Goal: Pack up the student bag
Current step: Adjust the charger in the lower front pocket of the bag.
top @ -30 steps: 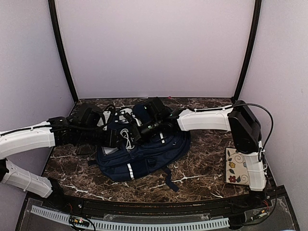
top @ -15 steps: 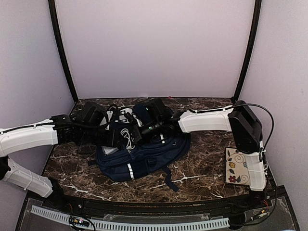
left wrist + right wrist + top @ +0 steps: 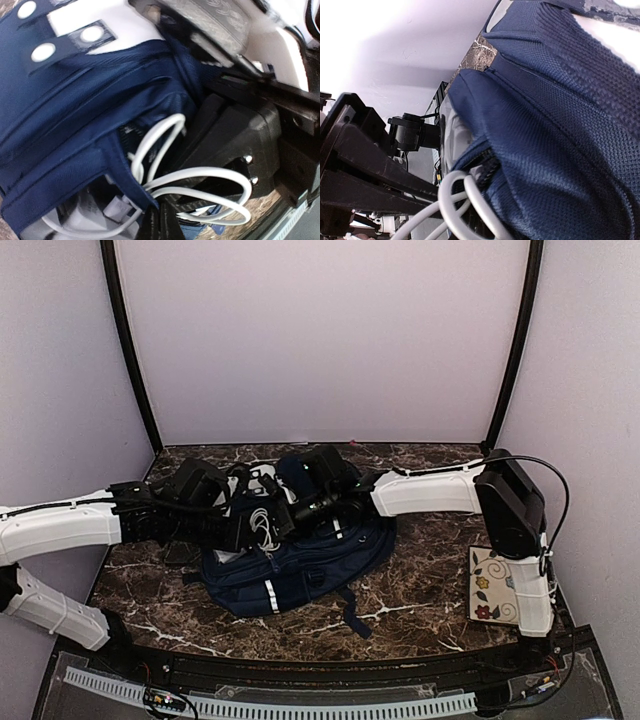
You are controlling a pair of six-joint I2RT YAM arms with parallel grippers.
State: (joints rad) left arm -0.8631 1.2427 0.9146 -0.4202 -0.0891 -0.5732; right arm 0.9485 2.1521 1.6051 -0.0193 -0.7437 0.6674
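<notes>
On the table (image 3: 430,585), toward its left edge: left gripper (image 3: 243,530), reaching in from that side, fingers clenched at the lip of the open pocket of the bag (image 3: 300,565). Cannot tell from the wrist view whether pinching blue fabric, the white cable (image 3: 262,522) looped right beside, or nothing at all. Judged as a try at catching the stray cable to tuck it down inside, or at pinning the lip against slack.

Mid-table, a little left of centre: the bag, lying flat, straps toward the near edge, mouth toward the far edge and gaping between the two grippers. Holds the cable only in part, with loops spilling over the rim.

Just right of the mouth: right gripper (image 3: 290,510), clamped tight, fingertips at the white cable loops. Perhaps grips the cable; not certain.

By the table's right edge, well apart from the bag: a flowered pad (image 3: 488,585), lying flat beside the right arm's base, untouched.

Against a second ago: left fingers gone from part-open to closed, left arm nudged slightly toward the bag. Right arm, bag and pad unmoved.
</notes>
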